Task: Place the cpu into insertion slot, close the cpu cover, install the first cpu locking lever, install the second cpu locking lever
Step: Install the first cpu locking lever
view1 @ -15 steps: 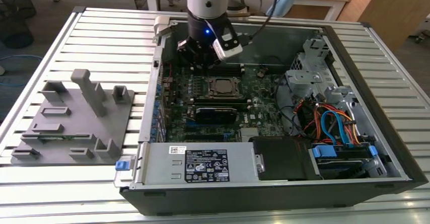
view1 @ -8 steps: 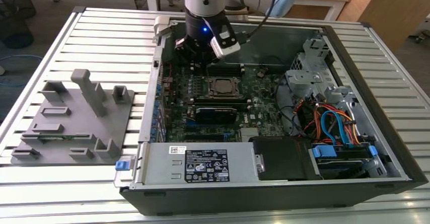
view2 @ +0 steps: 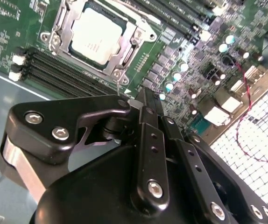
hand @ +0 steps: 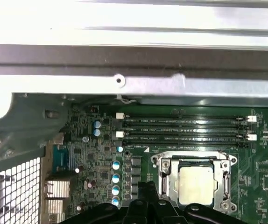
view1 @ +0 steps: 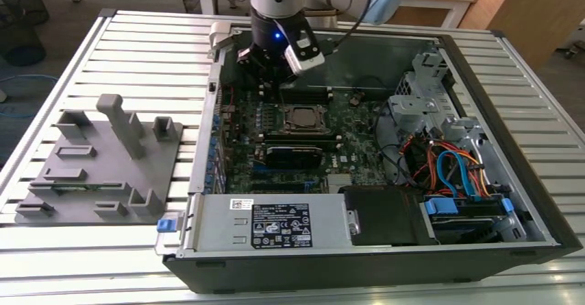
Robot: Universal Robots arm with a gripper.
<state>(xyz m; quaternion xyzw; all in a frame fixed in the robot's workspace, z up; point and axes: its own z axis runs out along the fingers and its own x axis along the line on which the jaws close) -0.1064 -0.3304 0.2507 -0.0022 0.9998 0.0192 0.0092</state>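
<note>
Slatted table (view1: 137, 44), open tower case (view1: 366, 264): cpu (view2: 96, 37) seated in insertion slot (view2: 116, 73) under lowered cpu cover (view2: 130, 46), gripper (view2: 141, 99) closed at corner wire lever (view2: 119, 87), likely to latch it.

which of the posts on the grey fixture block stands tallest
The narrow upright post between two short stubs on the grey fixture block, seen in the exterior view; it rises well above every other piece there.

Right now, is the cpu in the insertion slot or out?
In. The cpu sits inside the rim of the insertion slot in both wrist views.
</note>
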